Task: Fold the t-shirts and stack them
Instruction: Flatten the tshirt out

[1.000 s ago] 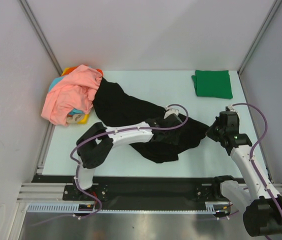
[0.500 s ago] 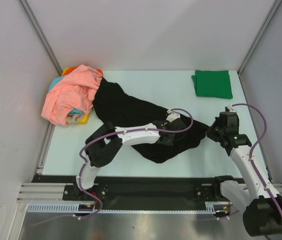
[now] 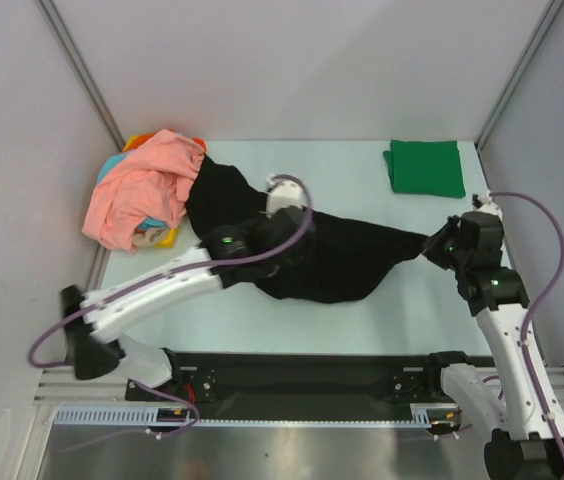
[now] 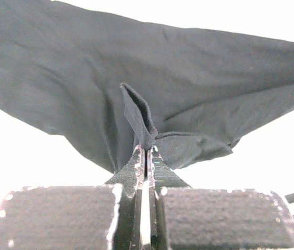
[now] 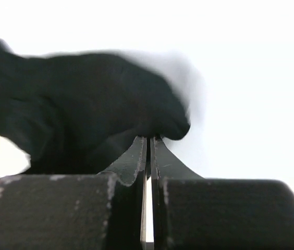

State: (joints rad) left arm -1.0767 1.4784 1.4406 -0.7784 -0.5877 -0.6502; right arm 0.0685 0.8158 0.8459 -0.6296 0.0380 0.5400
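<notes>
Reaching from the lower left of the overhead view, the left arm (image 3: 162, 285) stretches long and high over the bench (image 3: 332, 165) towards the middle, its wrist bent over the black t-shirt (image 3: 347, 262). The left tool (image 4: 146, 151) is clenched on a raised pleat of that black cloth, fingers pressed together with the fold rising from between their tips. The right arm (image 3: 507, 330) stands up from the lower right corner and leans inward, and the right tool (image 5: 148, 139) is clamped on the shirt's right-hand end, which is drawn out to a point. Between the two grips the shirt hangs lifted above the centre of the bench. From overhead the left tool's tips are hidden under its own wrist, and the forearm covers part of the shirt's left side. The right wrist view is blurred, so the cloth there reads only as a dark mass. Crumpled at the upper left lies a salmon-pink t-shirt (image 3: 142, 190), touching the black one, with edges of orange cloth (image 3: 137, 141), teal cloth (image 3: 110, 165) and yellow cloth (image 3: 165, 238) showing from under it; how many shirts lie there cannot be told. A green t-shirt (image 3: 424, 167), folded into a rectangle, rests at the upper right, well apart from the black one.
</notes>
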